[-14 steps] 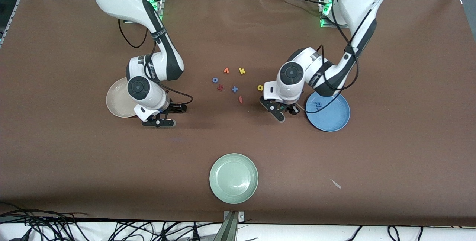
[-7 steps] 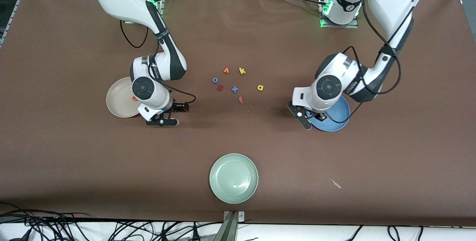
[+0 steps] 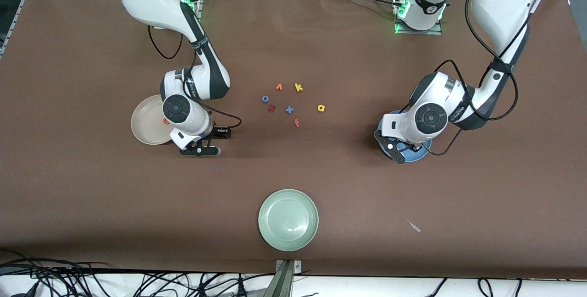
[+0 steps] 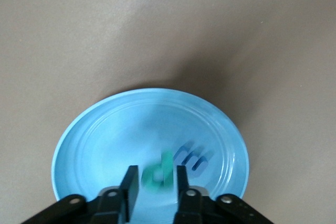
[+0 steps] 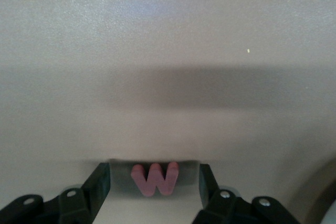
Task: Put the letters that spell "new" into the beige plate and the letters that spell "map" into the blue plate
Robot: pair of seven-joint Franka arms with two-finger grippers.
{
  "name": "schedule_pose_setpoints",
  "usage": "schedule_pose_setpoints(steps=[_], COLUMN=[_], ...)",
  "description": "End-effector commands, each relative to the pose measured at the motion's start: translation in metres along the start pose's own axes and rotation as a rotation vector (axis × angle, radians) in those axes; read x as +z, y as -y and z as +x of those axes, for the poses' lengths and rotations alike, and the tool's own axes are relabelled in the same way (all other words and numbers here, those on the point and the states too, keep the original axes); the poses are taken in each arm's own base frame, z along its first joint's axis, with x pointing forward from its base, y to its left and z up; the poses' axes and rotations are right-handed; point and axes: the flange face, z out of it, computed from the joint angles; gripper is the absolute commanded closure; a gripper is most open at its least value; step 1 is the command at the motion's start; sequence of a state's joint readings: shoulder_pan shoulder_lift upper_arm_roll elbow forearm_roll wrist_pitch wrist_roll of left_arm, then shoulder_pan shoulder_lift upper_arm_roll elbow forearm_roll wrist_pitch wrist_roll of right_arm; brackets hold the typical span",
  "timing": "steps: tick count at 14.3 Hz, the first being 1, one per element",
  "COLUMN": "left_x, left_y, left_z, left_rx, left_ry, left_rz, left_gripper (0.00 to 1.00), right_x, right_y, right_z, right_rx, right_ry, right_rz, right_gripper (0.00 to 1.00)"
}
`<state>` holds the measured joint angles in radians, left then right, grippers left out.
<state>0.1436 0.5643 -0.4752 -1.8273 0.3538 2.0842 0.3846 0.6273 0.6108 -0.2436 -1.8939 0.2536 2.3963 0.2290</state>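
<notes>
My left gripper (image 3: 400, 150) hangs over the blue plate (image 3: 422, 150), open. In the left wrist view a blurred teal "p" (image 4: 159, 177) sits loose between the left gripper (image 4: 154, 182) fingers, over the blue plate (image 4: 79, 140), beside a blue "m" (image 4: 191, 159) lying in it. My right gripper (image 3: 202, 145) is low over the table beside the beige plate (image 3: 146, 127), which holds an orange "e" (image 3: 165, 121). The right gripper (image 5: 154, 171) is open around a pinkish-red "w" (image 5: 155, 178) on the table, with gaps on both sides. A yellow "a" (image 3: 321, 108) lies mid-table.
Loose letters lie mid-table: an orange "v" (image 3: 279, 87), a yellow "k" (image 3: 298, 87), a blue ring (image 3: 265, 98), a dark red letter (image 3: 271, 108), a blue "x" (image 3: 289, 110) and a red "f" (image 3: 297, 123). A pale green plate (image 3: 288, 219) sits near the front edge.
The left arm swung from beside the yellow "a" to over the blue plate and its fingers parted. The right arm shifted slightly off the beige plate, uncovering the "e"; its fingers narrowed.
</notes>
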Motion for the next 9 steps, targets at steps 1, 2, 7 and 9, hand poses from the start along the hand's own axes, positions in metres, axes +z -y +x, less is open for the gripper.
schedule_pose_setpoints(steps=[1, 2, 7, 9], left_x=[-0.009, -0.017, -0.040, -0.045], left_y=[-0.001, -0.004, -0.075, -0.116], left_z=[-0.001, 0.003, 0.041, 0.060], left_rx=[0.003, -0.006, -0.283, -0.456], left_ry=[-0.008, -0.018, -0.037, -0.045], left_rz=[0.003, 0.008, -0.019, -0.034], left_gripper=[0.00, 0.00, 0.00, 0.00], right_x=[0.004, 0.006, 0.009, 0.010], right_y=[0.000, 0.000, -0.001, -0.001], right_z=[0.007, 0.007, 0.007, 0.006], right_rx=[0.000, -0.001, -0.001, -0.001], right_ry=[-0.012, -0.011, -0.007, -0.004], right_rz=[0.013, 0.012, 0.009, 0.007], right_gripper=[0.34, 0.36, 0.51, 0.58])
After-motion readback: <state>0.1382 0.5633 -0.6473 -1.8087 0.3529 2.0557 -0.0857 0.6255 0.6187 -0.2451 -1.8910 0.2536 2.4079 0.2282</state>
